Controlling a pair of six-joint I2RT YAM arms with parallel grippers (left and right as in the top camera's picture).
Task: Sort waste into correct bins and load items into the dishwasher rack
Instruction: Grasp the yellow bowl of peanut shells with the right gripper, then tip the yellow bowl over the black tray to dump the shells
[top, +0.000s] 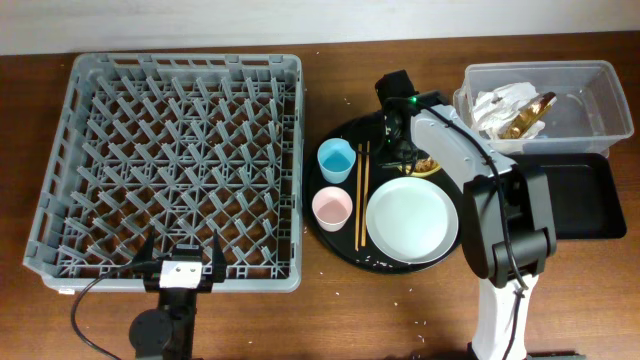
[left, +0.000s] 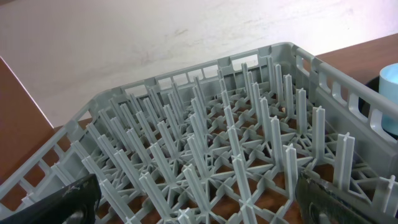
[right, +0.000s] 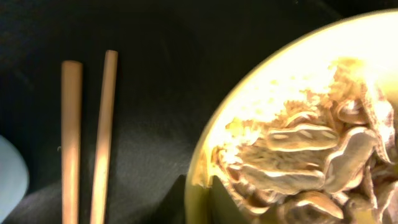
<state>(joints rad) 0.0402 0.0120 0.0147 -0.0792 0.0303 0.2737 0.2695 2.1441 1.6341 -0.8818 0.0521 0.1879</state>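
My right gripper (top: 404, 148) reaches over the black round tray (top: 345, 131) and its fingers (right: 202, 190) sit on either side of the rim of a small yellow plate (right: 273, 81) holding peanut shells (right: 311, 168). The plate also shows in the overhead view (top: 428, 166). Two wooden chopsticks (top: 361, 190) lie left of it, as also seen in the right wrist view (right: 102, 137). A blue cup (top: 336, 158), a pink cup (top: 331, 207) and a white plate (top: 412, 220) are on the tray. My left gripper (top: 180, 252) is open and empty at the front edge of the grey dishwasher rack (top: 297, 180), in the left wrist view (left: 199, 208) too.
A clear bin (top: 540, 68) with crumpled paper and wrappers stands at the back right. A black bin (top: 590, 200) lies in front of it. The rack (left: 249, 124) holds nothing. The blue cup (left: 390, 93) shows at the right edge of the left wrist view.
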